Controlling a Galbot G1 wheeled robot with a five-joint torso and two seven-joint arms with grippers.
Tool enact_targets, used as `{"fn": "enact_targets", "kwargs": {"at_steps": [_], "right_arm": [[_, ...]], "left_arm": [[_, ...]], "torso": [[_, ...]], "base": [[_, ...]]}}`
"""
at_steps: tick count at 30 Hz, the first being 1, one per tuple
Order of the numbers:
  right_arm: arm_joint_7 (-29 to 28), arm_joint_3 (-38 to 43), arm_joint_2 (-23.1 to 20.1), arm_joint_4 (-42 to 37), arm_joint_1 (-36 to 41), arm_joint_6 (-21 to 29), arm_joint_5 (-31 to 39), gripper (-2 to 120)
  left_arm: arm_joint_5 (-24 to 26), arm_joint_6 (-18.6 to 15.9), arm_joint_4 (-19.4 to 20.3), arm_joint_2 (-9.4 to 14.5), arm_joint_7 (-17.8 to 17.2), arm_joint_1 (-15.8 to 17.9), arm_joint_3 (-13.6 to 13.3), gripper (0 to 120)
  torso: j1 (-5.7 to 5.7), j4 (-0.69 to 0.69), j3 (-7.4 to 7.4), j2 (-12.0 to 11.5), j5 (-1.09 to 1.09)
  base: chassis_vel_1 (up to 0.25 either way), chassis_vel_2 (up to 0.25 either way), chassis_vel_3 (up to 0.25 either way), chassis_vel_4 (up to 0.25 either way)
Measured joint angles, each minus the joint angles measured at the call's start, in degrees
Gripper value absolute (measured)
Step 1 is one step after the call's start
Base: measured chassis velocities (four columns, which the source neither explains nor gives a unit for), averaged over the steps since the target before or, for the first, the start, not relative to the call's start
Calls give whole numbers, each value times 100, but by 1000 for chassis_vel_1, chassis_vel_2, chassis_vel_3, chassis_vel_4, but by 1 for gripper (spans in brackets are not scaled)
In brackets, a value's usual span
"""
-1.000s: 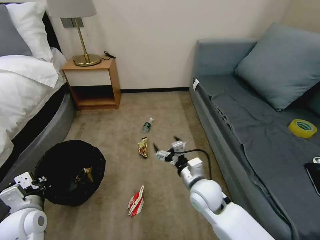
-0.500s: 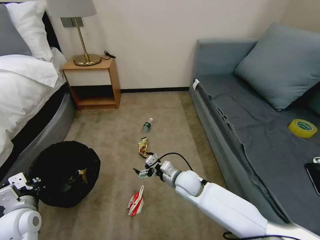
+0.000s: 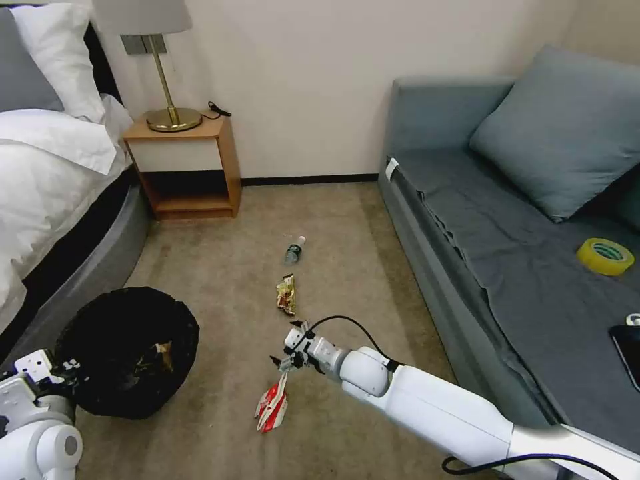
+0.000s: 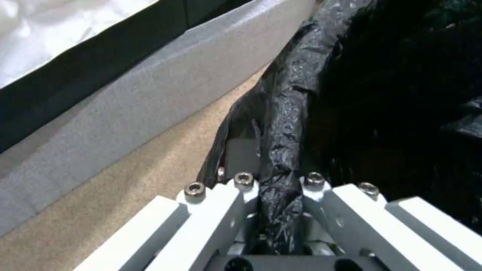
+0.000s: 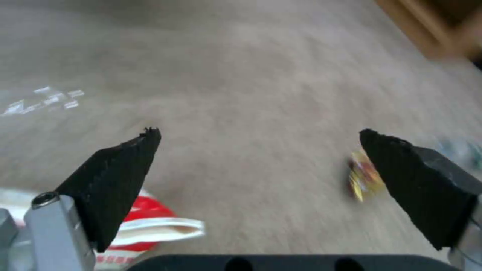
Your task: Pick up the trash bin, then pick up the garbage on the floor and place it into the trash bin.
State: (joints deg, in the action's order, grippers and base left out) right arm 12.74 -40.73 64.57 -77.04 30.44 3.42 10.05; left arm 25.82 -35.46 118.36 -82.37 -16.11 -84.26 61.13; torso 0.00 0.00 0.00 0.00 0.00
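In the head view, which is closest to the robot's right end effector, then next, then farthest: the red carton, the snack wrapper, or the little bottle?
From the right end effector:
1. Red-and-white carton, just below it on the carpet.
2. Snack wrapper, farther up the carpet.
3. Bottle, farthest, toward the nightstand.

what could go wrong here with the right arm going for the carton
The right gripper is open just above the thin, flattened carton; its fingers might scrape the carpet or push the carton aside. The left gripper pinches only the bin's bag-covered rim, so the bin could slip or tilt.
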Motion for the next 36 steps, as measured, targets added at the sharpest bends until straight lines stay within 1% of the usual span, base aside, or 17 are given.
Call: {"fn": "enact_targets", "kwargs": {"at_steps": [1, 4, 5, 8, 10, 11, 14, 15, 16, 20, 26, 27, 29, 35, 36], "right_arm": [[0, 0, 0, 0, 0, 0, 0, 100], [844, -27, 87, 413, -148, -882, -696, 100], [844, -27, 87, 413, -148, -882, -696, 100], [1536, -13, 253, 637, -291, -1389, -1409, 100], [1966, 29, 437, 835, -379, -1702, -2048, 100], [1966, 29, 437, 835, -379, -1702, -2048, 100], [2365, 94, 747, 1355, -484, -2241, -2843, 100], [2411, 104, 821, 1534, -517, -2382, -3007, 100], [2411, 104, 821, 1534, -517, -2382, -3007, 100], [2429, 25, 1040, 2054, -664, -2601, -3177, 100], [2403, 11, 1185, 2283, -703, -2676, -3308, 100], [2355, -31, 1327, 2556, -708, -2757, -3367, 100], [2331, -50, 1407, 2746, -695, -2790, -3410, 100], [2266, -89, 1530, 3068, -670, -2843, -3444, 100], [2239, -98, 1571, 3152, -665, -2855, -3458, 99]], "left_arm": [[0, 0, 0, 0, 0, 0, 0, 2], [-26, 8, 0, -50, 7, -2, -26, 2], [-26, 8, 0, -50, 7, -2, -26, 2], [-64, 23, 0, -84, 19, -2, -37, 2], [-70, 24, -1, -97, 23, -4, -43, 2], [-70, 24, -1, -97, 23, -4, -43, 2], [-87, 26, 13, -116, 25, -15, -48, 2], [-93, 27, 26, -131, 25, -21, -53, 2], [-93, 27, 26, -131, 25, -21, -53, 2], [-146, 46, 66, -199, 36, -44, -87, 2], [-174, 77, 68, -228, 48, -67, -85, 2], [-172, 90, 74, -228, 51, -78, -56, 2], [-170, 96, 74, -225, 53, -82, -45, 2], [-160, 103, 80, -227, 56, -95, -46, 2], [-155, 107, 83, -230, 57, -97, -47, 2]], "torso": [[0, 0, 0, 0, 0], [0, 0, 0, 0, 0], [0, 0, 0, 0, 0], [0, 0, 0, 0, 0], [0, 1, 0, 0, 0], [0, 1, 0, 0, 0], [0, 2, 0, 0, 0], [0, 1, 0, 0, 0], [0, 1, 0, 0, 0], [0, 0, 0, 0, -1], [0, 1, 0, 0, -1], [0, 1, 0, 0, 0], [0, 1, 0, 0, 0], [0, 0, 0, 0, -1], [0, 0, 0, 0, -1]], "base": [[0, 0, 0, 0], [0, 0, 0, 0], [0, 0, 0, 0], [0, 0, 0, 0], [0, 0, 0, 0], [0, 0, 0, 0], [0, 0, 0, 0], [0, 0, 0, 0], [0, 0, 0, 0], [0, 0, 0, 0], [0, 0, 0, 0], [0, 0, 0, 0], [0, 0, 0, 0], [0, 0, 0, 0], [0, 0, 0, 0]]}}
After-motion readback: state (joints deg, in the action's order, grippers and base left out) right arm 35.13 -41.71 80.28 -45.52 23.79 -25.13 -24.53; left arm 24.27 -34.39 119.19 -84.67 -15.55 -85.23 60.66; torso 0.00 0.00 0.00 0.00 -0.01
